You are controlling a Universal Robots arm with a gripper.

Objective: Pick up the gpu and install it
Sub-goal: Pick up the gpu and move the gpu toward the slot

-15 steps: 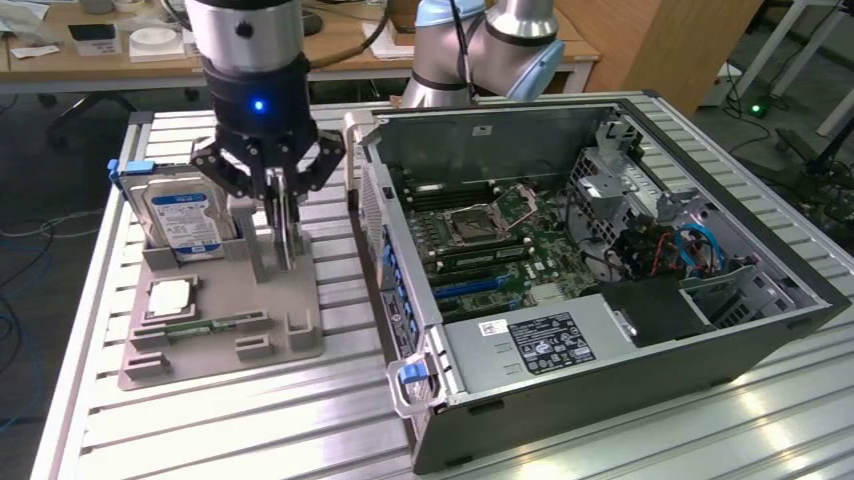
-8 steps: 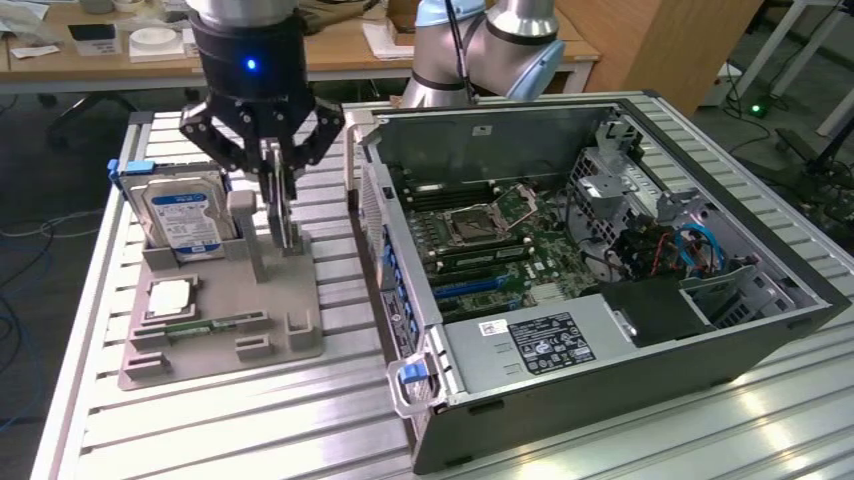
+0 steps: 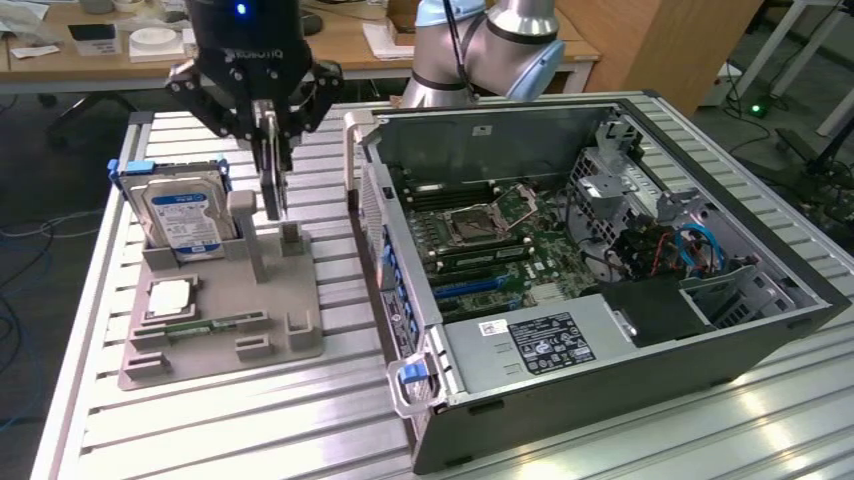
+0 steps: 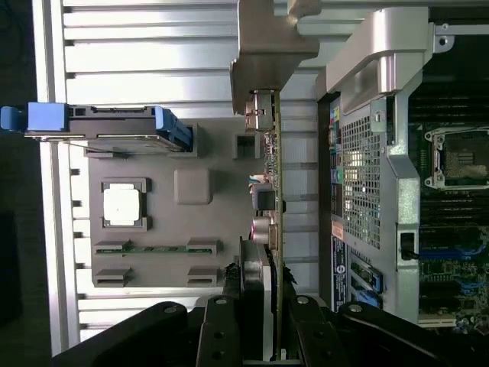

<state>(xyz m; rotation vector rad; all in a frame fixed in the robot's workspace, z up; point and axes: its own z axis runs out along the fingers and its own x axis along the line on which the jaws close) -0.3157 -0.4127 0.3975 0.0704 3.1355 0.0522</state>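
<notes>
Looking from the exterior view's left, I see the hard drive (image 3: 184, 222) with its blue-white label standing upright in the rear corner of the grey parts tray (image 3: 274, 335), held in a blue-tabbed caddy. Nearer the camera on the same tray a square processor (image 3: 170, 298) lies flat in its pocket, and just beside it a narrow green memory strip (image 3: 214, 325) lies in a slot. Over the tray's middle hangs the gripper (image 3: 274, 138), its black fingers (image 4: 250, 279) clamped on the gpu (image 3: 278, 185). The card is on edge and vertical, and in the wrist view its silvery bracket is at the end far from the fingers. Its lower edge hangs in the air, clear of the tray's upright post. The tray rests on a slatted aluminium table (image 3: 200, 420). Just beside it, toward the exterior view's right, the computer case (image 3: 641, 370) lies open on its side, showing the motherboard (image 3: 534, 250) with its bare processor socket (image 3: 470, 226) and a labelled power supply (image 3: 534, 345).
</notes>
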